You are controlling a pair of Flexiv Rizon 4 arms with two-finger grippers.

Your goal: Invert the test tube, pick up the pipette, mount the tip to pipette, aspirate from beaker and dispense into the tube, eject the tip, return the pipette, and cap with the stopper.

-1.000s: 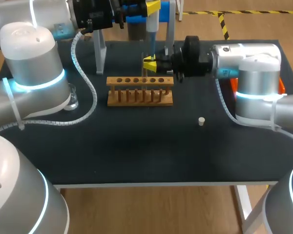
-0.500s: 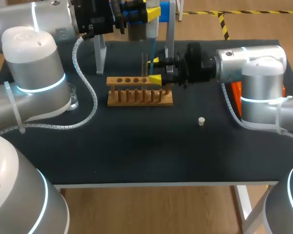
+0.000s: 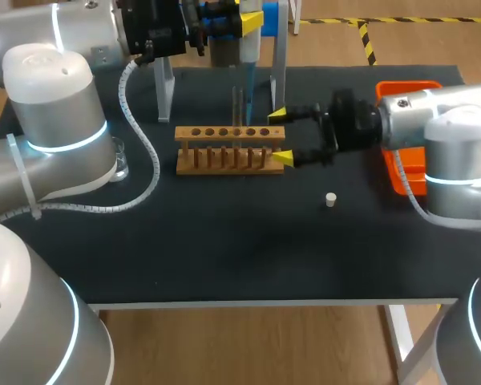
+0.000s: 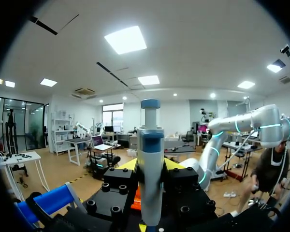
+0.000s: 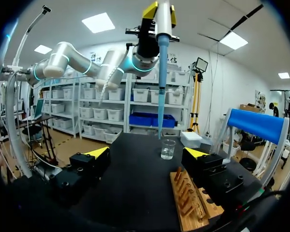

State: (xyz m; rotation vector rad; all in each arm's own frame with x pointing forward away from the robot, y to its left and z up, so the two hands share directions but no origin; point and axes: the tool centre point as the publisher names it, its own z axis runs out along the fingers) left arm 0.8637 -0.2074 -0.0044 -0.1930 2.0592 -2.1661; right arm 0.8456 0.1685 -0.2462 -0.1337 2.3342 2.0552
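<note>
My left gripper (image 3: 244,16) is shut on the white and blue pipette (image 3: 251,36) high over the table's back; in the left wrist view the pipette (image 4: 150,164) stands upright between its fingers. A blue tip (image 3: 249,76) points down from it, close above a thin test tube (image 3: 240,106) standing in the wooden rack (image 3: 230,150). My right gripper (image 3: 279,136) is open at the rack's right end, touching nothing. In the right wrist view the right gripper (image 5: 146,153) shows the pipette (image 5: 162,19) and tip (image 5: 160,92) ahead and above. A small white stopper (image 3: 330,200) lies right of centre.
A glass beaker (image 3: 119,159) stands at the table's left, also seen ahead of the right gripper as the beaker (image 5: 167,149). An orange tray (image 3: 405,87) sits at the right edge, partly behind my right arm. A metal stand (image 3: 279,48) rises behind the rack.
My right gripper opened and drew back to the right, leaving the test tube standing in the rack. The left arm kept still with the pipette.
</note>
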